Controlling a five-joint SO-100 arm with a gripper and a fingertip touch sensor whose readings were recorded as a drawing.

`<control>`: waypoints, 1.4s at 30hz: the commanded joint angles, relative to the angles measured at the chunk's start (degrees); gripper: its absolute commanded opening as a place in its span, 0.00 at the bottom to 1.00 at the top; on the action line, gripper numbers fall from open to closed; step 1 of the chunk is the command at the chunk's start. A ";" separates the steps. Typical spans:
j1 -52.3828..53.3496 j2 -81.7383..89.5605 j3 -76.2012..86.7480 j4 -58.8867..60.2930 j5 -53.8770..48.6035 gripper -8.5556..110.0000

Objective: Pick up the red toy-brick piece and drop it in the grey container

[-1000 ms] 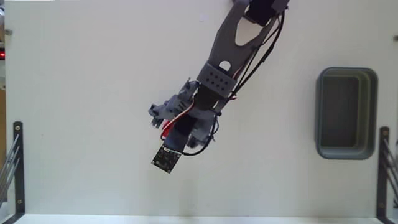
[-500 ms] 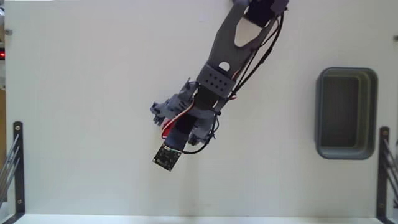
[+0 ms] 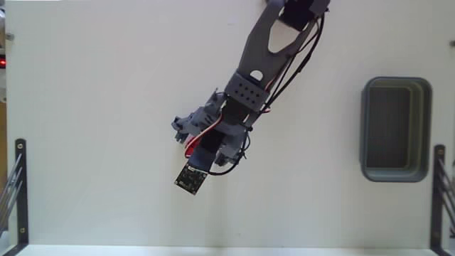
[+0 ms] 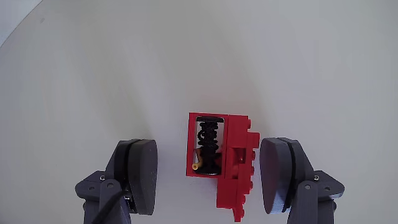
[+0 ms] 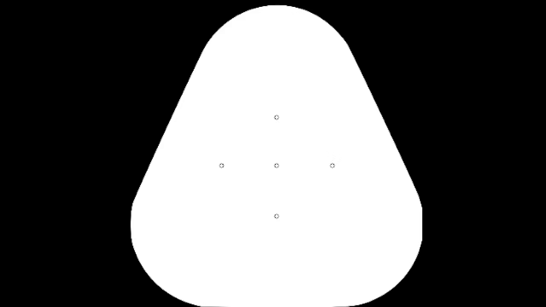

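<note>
Jaws stand wide: in the wrist view the gripper [image 4: 211, 177] straddles the red toy-brick piece [image 4: 221, 163] on the table, nearer its right finger [image 4: 281, 175]. Pre-grasp; closing comes next, then carrying toward the grey container [image 3: 395, 129], well apart.

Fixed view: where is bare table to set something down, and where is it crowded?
Bare: the whole left side, and the strip between the arm and the grey container. Crowded: the centre, where the open gripper straddles the red toy-brick piece.
</note>
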 commanded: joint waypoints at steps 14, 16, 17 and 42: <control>0.56 2.07 -0.29 -1.08 0.26 0.99; 0.56 2.07 -0.29 -1.08 0.26 0.99; 0.56 2.07 -0.29 -1.08 0.26 0.98; 0.56 2.07 -0.29 -1.08 0.26 0.92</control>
